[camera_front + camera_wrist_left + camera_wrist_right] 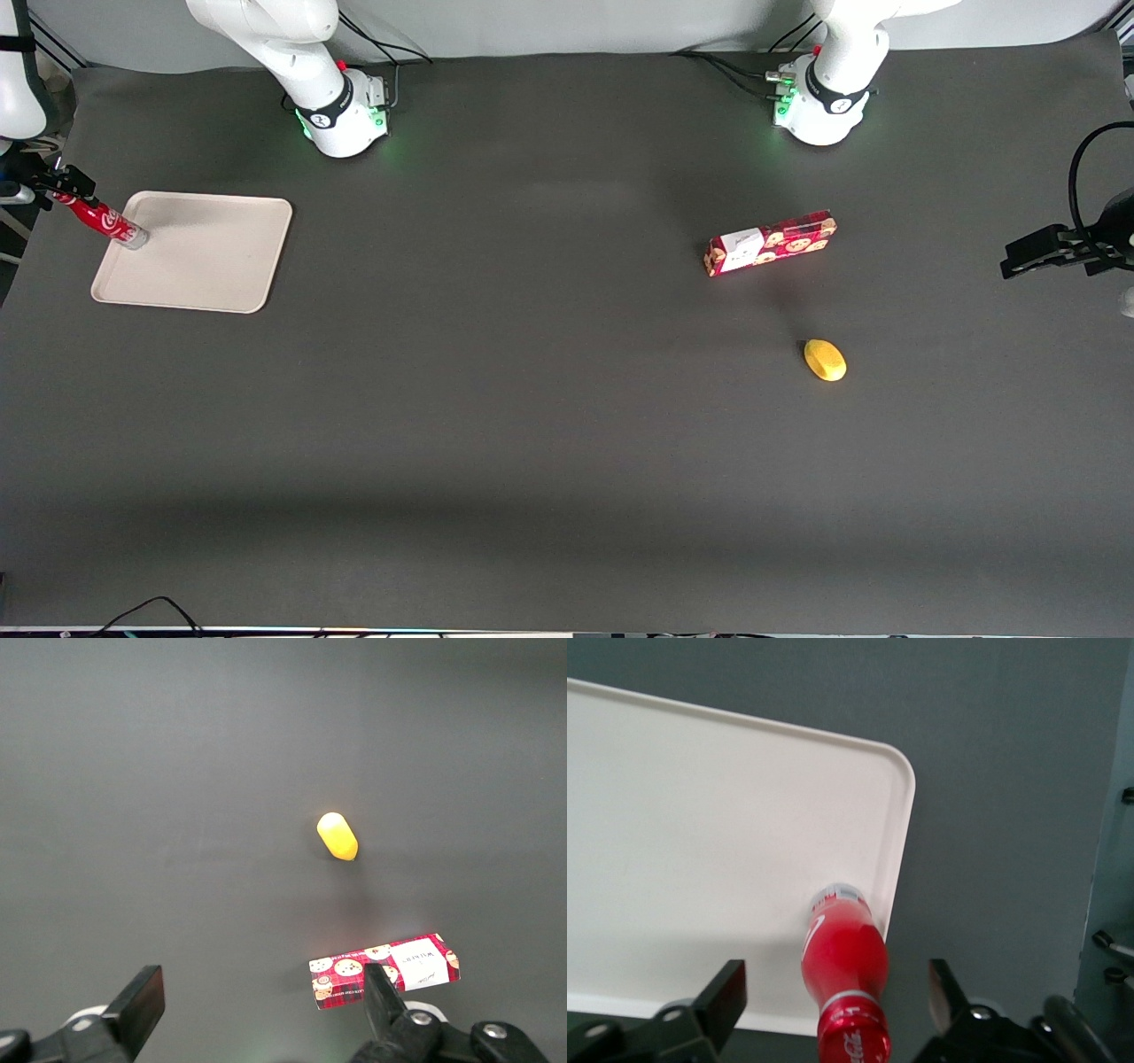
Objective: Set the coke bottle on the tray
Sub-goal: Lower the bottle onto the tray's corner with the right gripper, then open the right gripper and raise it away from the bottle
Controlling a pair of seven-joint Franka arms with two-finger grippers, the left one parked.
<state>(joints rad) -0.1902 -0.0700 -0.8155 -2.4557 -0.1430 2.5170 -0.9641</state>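
Note:
The coke bottle point(104, 219) is a slim red bottle with white script. Its silvery base rests on the beige tray point(213, 257), close to the tray's rim at the working arm's end of the table. In the right wrist view the bottle point(843, 961) stands just inside a short side of the tray point(700, 815). My right gripper point(69, 184) is above the bottle's cap. It is open point(834, 973), with a finger on each side of the bottle's neck and a gap showing on both sides.
A red cookie box point(771, 242) lies toward the parked arm's end of the table, and also shows in the left wrist view point(385, 970). A yellow lemon-like object point(825, 360) lies nearer the front camera than the box. The table's edge runs close beside the tray.

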